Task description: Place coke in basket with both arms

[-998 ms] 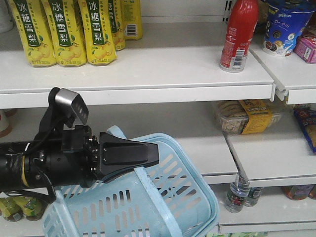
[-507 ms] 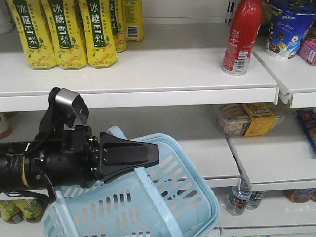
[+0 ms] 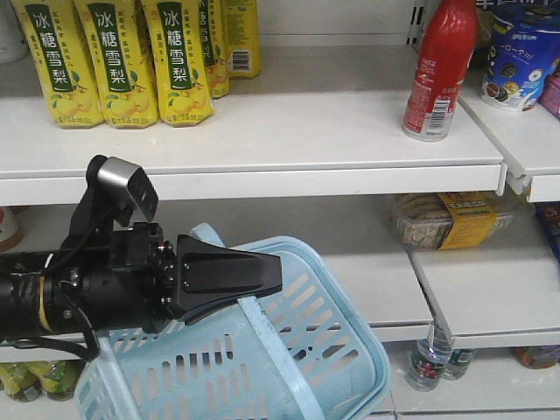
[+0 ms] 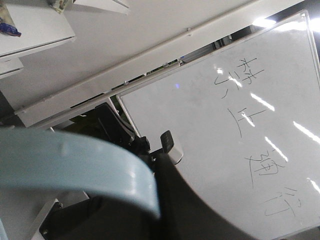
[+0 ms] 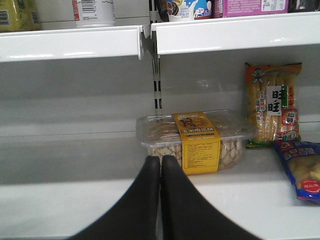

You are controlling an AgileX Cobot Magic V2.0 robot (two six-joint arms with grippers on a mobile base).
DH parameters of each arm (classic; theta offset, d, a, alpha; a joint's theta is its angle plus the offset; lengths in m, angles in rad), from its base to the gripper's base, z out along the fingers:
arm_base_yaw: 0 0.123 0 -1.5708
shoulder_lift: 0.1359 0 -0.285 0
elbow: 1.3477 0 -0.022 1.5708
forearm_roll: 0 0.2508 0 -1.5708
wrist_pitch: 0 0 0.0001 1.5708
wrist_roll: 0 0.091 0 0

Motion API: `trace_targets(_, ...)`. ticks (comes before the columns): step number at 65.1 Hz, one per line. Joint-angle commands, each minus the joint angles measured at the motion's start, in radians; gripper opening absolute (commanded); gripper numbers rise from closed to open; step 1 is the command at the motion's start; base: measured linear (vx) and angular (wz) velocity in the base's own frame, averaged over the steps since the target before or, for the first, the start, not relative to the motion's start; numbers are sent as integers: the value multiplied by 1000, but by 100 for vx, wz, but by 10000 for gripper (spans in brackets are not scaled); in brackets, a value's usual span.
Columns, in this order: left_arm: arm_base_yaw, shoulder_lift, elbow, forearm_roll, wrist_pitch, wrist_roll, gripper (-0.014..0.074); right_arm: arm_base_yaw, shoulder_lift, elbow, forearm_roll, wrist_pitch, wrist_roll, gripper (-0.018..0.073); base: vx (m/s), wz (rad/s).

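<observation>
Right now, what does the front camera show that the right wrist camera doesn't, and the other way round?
Front only: the left hand holding the tilted blue basket by its handle, the full coke standing on the upper shelf, and yellow drink bottles. Right wrist only: the right hand, fingers together and empty, and an orange snack pack. Both: the clear biscuit tray with a yellow band; the wrist view also catches a bottle base above, likely the coke's.
</observation>
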Motion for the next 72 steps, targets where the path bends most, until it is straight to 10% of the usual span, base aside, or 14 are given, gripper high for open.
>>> trace_targets(1,-7,-35,-30,-81,-211,-2,-6,-2,-13,7,-4,-73,-8,-5,3,1)
trace_targets(72,-7,-35,-30,-81,-211,-2,-6,-2,-13,7,-4,-73,-8,-5,2,1)
